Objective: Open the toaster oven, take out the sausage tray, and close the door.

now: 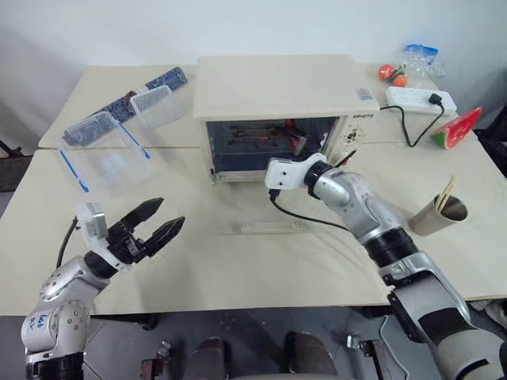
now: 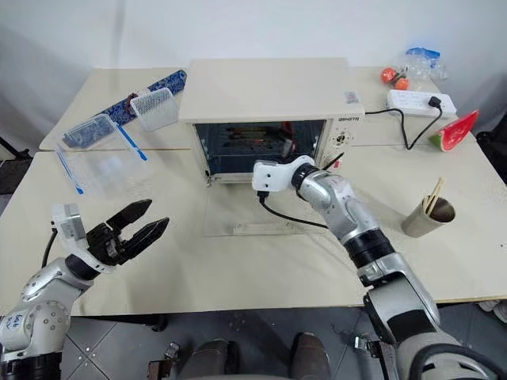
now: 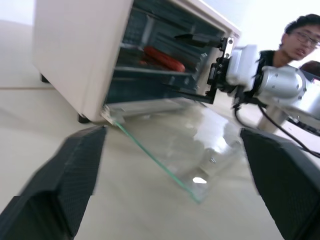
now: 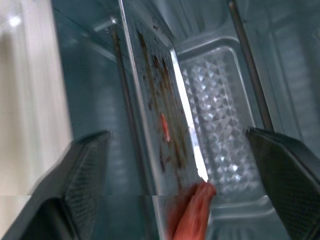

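Toaster oven [image 1: 276, 87]: cream-white box at the twelve o'clock side of the table [image 1: 261, 273], cavity exposed.

Door [image 1: 273, 207]: glass panel swung fully down, lying flat on the table in front of the cavity, its cream bar handle [image 1: 272, 226] at the six o'clock edge. The opening step looks complete.

Sausage tray [image 4: 160, 125]: silvery metal, brown grease stains, seated on a rack inside the oven. One red sausage [image 3: 164, 58] lies on it, near the front edge.

Right gripper [image 3: 192, 65]: at the mouth of the cavity, above the lowered door, fingers spread wide, one above and one below the tray's front edge in the left wrist view. Nothing held; contact with the tray cannot be confirmed.

Left gripper [image 1: 158, 222]: over the table at about eight o'clock from the oven, well apart from the door, fingers spread wide, empty.

Other items: clear plastic containers [image 1: 119, 154] with blue clips at ten o'clock; power strip [image 1: 420, 99], watermelon-slice toy [image 1: 458, 129] and metal cup [image 1: 437, 214] with sticks at two to three o'clock. A person [image 3: 302, 37] is visible beyond the table in the left wrist view.

Step in hand: reaching for the tray. Next move, by judgement: advance the right gripper until the tray's front lip sits between the fingers, close, then draw it straight out level over the door so the sausage does not roll off.
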